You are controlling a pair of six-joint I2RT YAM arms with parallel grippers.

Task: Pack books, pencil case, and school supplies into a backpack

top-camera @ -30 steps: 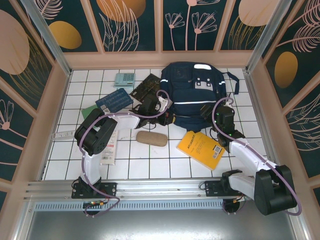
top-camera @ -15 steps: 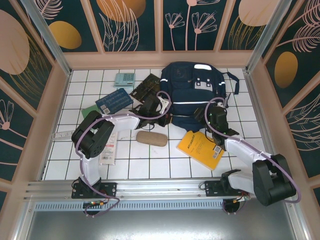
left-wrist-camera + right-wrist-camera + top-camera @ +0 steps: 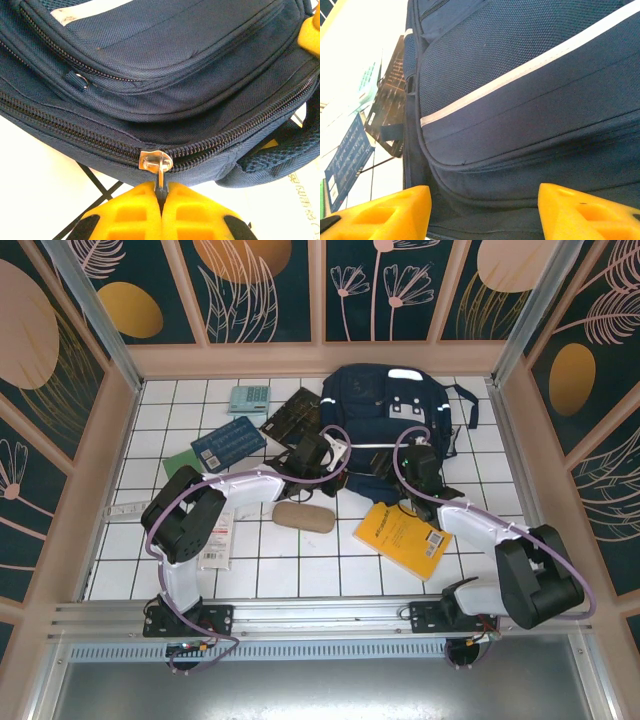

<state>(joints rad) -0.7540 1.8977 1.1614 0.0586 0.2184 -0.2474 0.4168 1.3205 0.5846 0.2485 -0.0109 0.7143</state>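
Observation:
The navy backpack (image 3: pixel 385 405) lies at the back centre, its zip running across the left wrist view (image 3: pixel 150 90). My left gripper (image 3: pixel 322 456) is at its near-left edge, shut on the dark zipper pull (image 3: pixel 156 162), pinched between the yellow fingers (image 3: pixel 130 212). My right gripper (image 3: pixel 418 462) is open against the bag's near-right side, with fabric (image 3: pixel 520 100) between its spread fingers (image 3: pixel 380 212). The yellow book (image 3: pixel 405 537) and the tan pencil case (image 3: pixel 303 517) lie in front. The black book (image 3: pixel 293 412), blue book (image 3: pixel 228 440), green book (image 3: pixel 178 462) and calculator (image 3: pixel 248 398) lie at the left.
A white packet with red print (image 3: pixel 217 537) lies by the left arm. A white strip (image 3: pixel 128 508) rests at the left wall. Wooden walls enclose the tiled table (image 3: pixel 300 570) on three sides. The backpack's strap (image 3: pixel 470 405) trails to the right.
My right gripper has moved left and forward, up against the backpack's front. My left gripper, still shut on the zipper pull, has shifted a little to the right.

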